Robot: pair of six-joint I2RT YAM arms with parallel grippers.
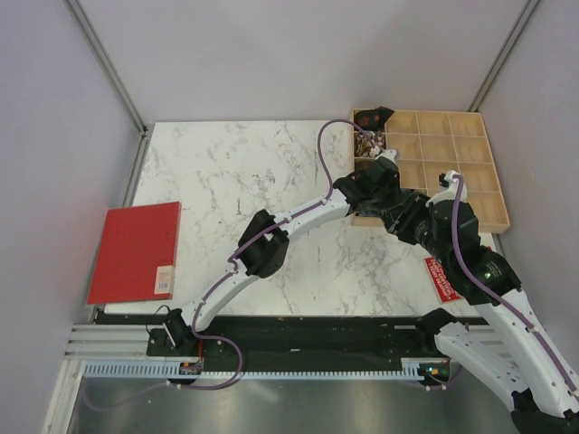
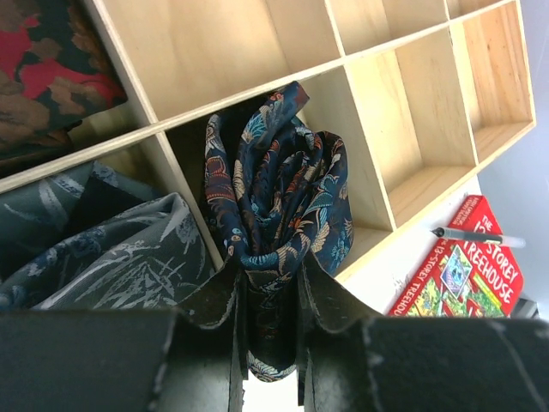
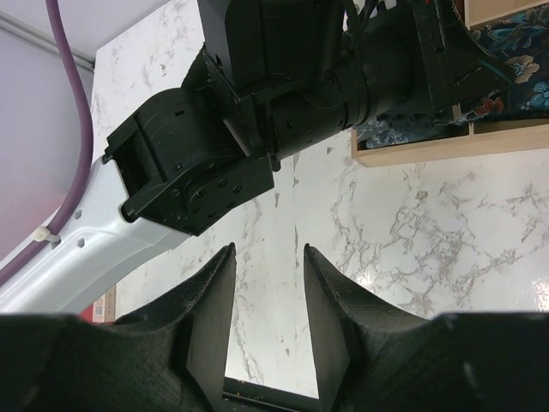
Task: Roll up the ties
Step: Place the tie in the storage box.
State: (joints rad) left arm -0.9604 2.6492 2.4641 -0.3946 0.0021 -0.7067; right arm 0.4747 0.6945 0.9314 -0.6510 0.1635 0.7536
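Left end effector (image 2: 270, 290) hides tie (image 2: 279, 184) base

Left arm (image 1: 303, 215) stretched forward, left claw (image 2: 270, 287) clamped on tie (image 2: 279, 189); right claw (image 3: 266, 275) parted, empty, hovering.

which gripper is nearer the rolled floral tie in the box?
Left. The left gripper holds the rolled tie between its fingers inside a compartment of the box. The right gripper hangs open over the marble table, outside the box.
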